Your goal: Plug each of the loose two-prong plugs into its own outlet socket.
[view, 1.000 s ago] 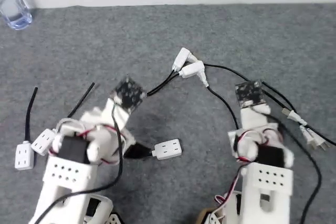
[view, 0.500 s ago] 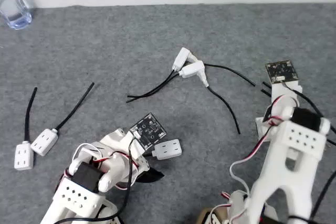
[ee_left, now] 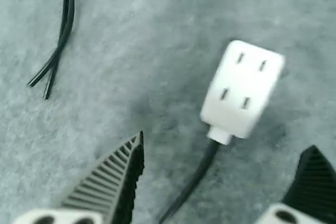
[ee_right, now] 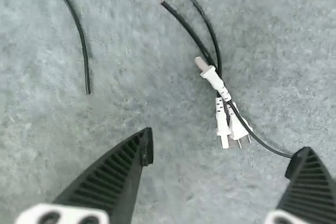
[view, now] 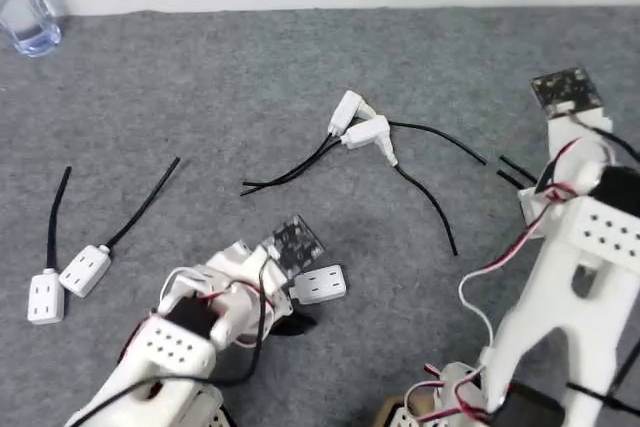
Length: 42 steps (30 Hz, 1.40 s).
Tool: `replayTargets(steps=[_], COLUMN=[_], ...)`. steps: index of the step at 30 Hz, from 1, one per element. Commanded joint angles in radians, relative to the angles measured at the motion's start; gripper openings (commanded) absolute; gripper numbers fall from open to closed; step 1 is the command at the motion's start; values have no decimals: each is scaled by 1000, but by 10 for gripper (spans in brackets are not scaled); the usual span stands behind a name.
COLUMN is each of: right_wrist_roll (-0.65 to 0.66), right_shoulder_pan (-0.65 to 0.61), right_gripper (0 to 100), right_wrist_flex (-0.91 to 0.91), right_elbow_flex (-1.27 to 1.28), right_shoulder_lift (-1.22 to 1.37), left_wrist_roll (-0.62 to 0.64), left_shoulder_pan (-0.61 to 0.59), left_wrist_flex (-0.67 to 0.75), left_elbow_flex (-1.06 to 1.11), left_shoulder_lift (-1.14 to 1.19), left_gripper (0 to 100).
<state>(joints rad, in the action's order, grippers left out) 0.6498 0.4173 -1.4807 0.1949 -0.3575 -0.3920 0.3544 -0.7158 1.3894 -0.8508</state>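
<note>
Partly done imo: the loose plugs (ee_right: 229,124) lie flat on the desk (view: 200,77), bunched together, one across the others' cords, under the right gripper (ee_right: 226,145), jaws wide apart, nothing held. Left gripper (ee_left: 226,144), jaws apart too, hovers over a socket (ee_left: 241,90) near the desk's front edge – slots up and empty, long axis following its cord (ee_left: 191,182)

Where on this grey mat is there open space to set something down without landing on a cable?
The far strip of grey mat, between the bottle and the centre white plugs, is bare. So is the patch between the near socket and the right arm. It is crowded around the left pair of sockets and the centre cables.
</note>
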Motion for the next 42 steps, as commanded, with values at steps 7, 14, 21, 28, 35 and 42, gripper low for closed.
replayTargets(steps=[7, 14, 21, 28, 35, 42], right_wrist_roll=[61, 95, 109, 124, 130, 130], right_shoulder_pan=[5, 5, 5, 4, 12, 7], right_gripper=[390, 390, 390, 390, 390, 390], right_wrist_flex=[-96, -93, -113, -148, -137, -114], right_elbow_flex=[-192, -195, -239, -281, -281, -270], right_shoulder_lift=[45, 45, 45, 50, 53, 54], left_wrist_roll=[-71, -169, -272, -273, -273, -272], left_shoulder_pan=[-51, -58, -155, -193, -170, -152], left_wrist_flex=[20, -15, -170, -192, -261, -503], left_elbow_flex=[-231, -286, -469, -622, -665, -731], left_shoulder_lift=[330, 425, 543, 726, 783, 470], left_gripper=[423, 423, 423, 423, 423, 423])
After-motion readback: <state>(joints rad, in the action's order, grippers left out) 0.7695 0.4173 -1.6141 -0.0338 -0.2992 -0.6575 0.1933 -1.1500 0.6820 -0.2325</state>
